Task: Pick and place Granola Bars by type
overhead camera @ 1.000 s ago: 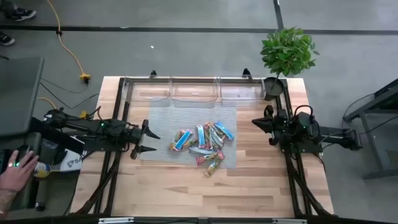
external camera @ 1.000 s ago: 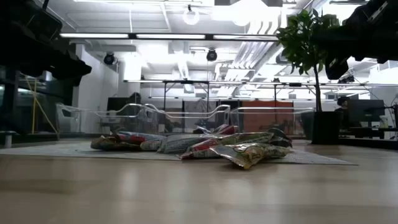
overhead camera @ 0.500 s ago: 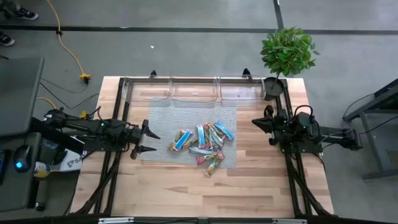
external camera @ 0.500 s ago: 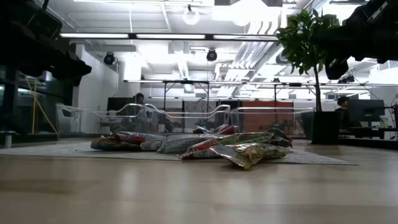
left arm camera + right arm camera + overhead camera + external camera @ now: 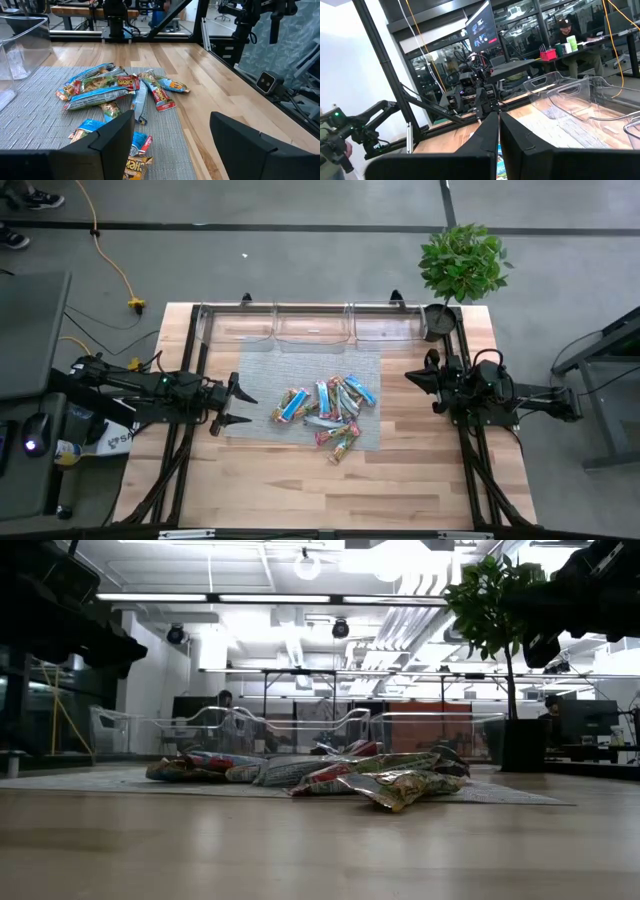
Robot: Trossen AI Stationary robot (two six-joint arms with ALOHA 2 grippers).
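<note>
Granola Bars (image 5: pixel 325 412) heaped unsorted on grey mat (image 5: pixel 262 370), within reach of both: left hand (image 5: pixel 240 407) released, empty; right hand (image 5: pixel 410 377) clenched, empty.

Two dark, jointed arms with black cabling, each ending in a hand of two angular black fingers (image 5: pixel 119 140).

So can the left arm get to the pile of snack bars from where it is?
Probably yes. The left gripper is open at the mat's left edge, pointing toward the granola bars. Only bare mat lies between them, nothing blocks it. The right gripper waits shut on the other side.
</note>
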